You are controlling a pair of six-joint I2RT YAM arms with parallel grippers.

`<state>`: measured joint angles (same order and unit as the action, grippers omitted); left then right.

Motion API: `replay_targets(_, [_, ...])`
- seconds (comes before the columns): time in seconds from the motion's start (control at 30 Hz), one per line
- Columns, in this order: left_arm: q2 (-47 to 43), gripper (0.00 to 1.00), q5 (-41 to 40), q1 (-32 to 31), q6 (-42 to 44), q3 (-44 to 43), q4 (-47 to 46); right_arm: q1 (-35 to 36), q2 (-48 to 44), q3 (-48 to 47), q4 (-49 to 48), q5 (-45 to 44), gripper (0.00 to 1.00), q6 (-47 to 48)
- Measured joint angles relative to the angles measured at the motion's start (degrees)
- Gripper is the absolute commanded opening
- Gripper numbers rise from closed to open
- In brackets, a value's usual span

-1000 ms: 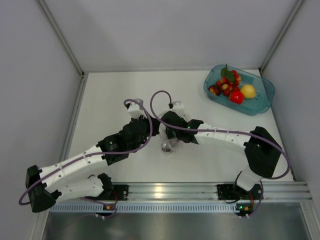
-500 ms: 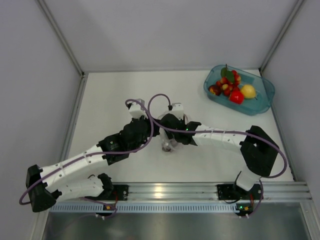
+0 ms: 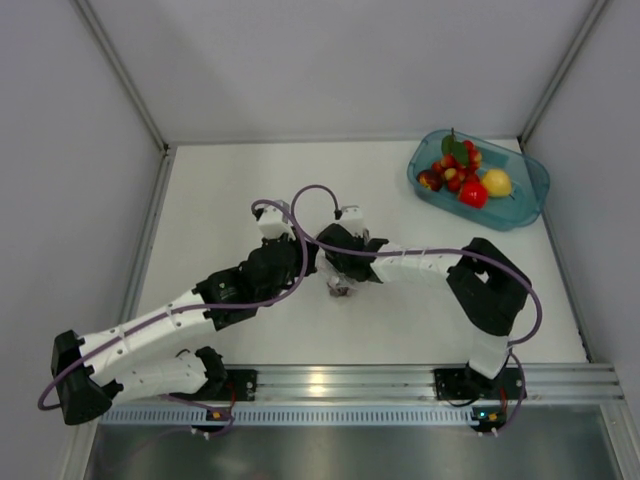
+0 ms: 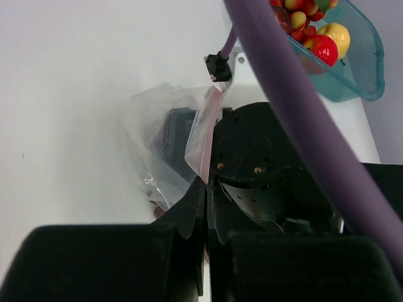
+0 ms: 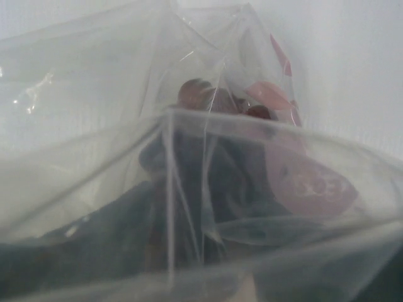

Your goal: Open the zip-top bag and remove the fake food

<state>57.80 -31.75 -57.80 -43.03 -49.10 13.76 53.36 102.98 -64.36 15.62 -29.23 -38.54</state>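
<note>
There are two arms, one bag (image 4: 154, 126) and one tub (image 3: 520, 205) on the desk (image 3: 230, 200). In the tub I count one apple (image 3: 473, 193), one lemon (image 3: 496, 182) and a heap of berries (image 3: 455, 165) (too small and too many to count exactly).

The bag lies near the middle of the desk, well apart from the tub, just where both arms meet. The left pincer (image 4: 206, 189) has its fingers (image 4: 189, 214) pressed together on a thin flap of the bag, and this flap, with a pink tint, stands up from the tips. The rest of the bag spreads out beyond these tips, crumpled on the desk.

The right pincer (image 3: 345, 272) comes to the bag from the other side and points down at it. In its own view the clear film fills everything, so close it is. Behind the film there is a dark lump (image 5: 189, 157) and one reddish piece (image 5: 308, 182), both inside the bag; how many pieces in all, I cannot tell. Whether the right pincer is apart or together, I also cannot tell, because the film and the wrist hide its tips.
</note>
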Motion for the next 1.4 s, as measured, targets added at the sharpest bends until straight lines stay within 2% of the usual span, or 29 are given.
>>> replay_targets(0.07, [-0.02,0.0,-0.04,0.0,0.15,0.0,0.33,-0.26,1.14,-0.55,-0.22,0.0,0.58,0.52])
replay_targets(0.1, [-0.02,0.0,-0.09,0.02,0.17,0.0,0.52,-0.39,1.73,-0.87,-0.33,-0.04,0.49,0.81])
replay_targets(0.27, [-0.07,0.0,-0.22,0.04,0.26,0.0,0.72,-0.59,2.4,-1.33,-1.88,-0.74,0.2,2.12])
replay_targets(0.3, [-0.07,0.0,-0.22,0.04,0.31,0.0,0.7,-0.63,2.4,-1.33,-2.45,-0.87,0.09,2.43])
replay_targets(0.4, [-0.07,0.0,-0.24,0.04,0.39,0.0,0.59,-0.68,2.29,-1.27,-3.52,-1.07,0.0,3.72])
replay_targets(0.8, [-0.07,0.0,-0.26,-0.02,0.55,0.0,0.35,-0.68,-4.74,6.29,-8.0,-0.48,0.0,7.61])
replay_targets(1.4, [1.86,0.0,-2.69,-0.04,1.16,-1.55,-0.09,1.29,-26.12,16.0,-12.61,6.78,0.0,15.76])
